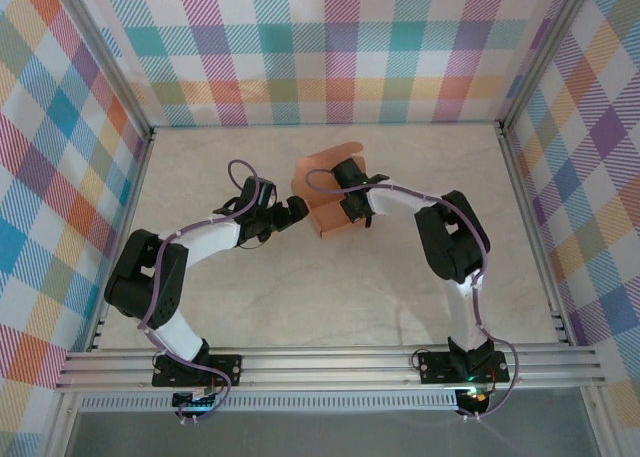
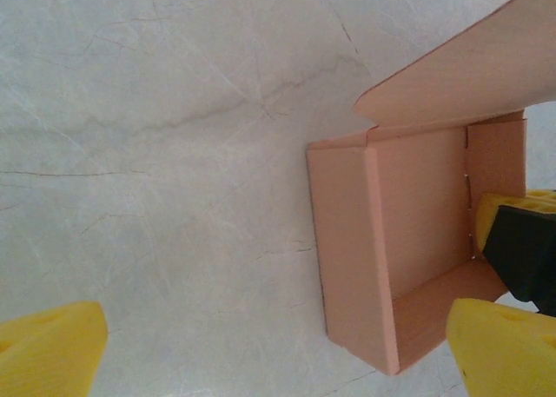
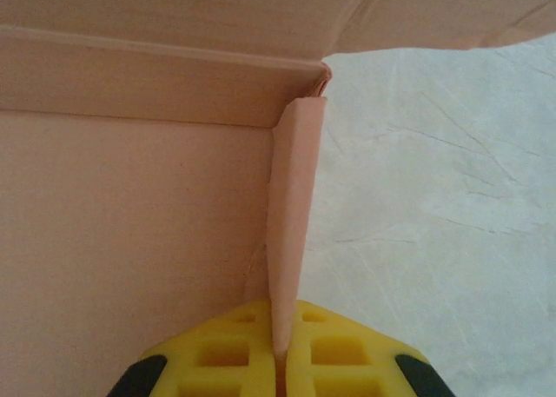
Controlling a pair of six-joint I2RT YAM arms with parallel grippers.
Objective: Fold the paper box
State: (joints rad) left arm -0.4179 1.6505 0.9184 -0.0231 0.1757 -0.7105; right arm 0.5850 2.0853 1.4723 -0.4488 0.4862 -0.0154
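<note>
Paper box point(image 1: 328, 219) sits mid tabletop point(image 1: 400, 287), between the two arms. It is half folded: an open tray with its side walls up and a lid flap raised at the far edge. In the left wrist view the box point(image 2: 417, 197) shows a bare floor.

One finger of the right pincer point(image 3: 280, 332) is inside the tray and the other is outside. It is clamped tight on a thin upright side wall of the box point(image 3: 130, 223). From above, the right pincer point(image 1: 358, 202) sits over the box's right side.

Left pincer point(image 1: 295, 212) is spread wide and grips nothing, just beside the box's left side. In its own view the left pincer point(image 2: 278, 353) has one fingertip near a box corner; contact can't be told.
</note>
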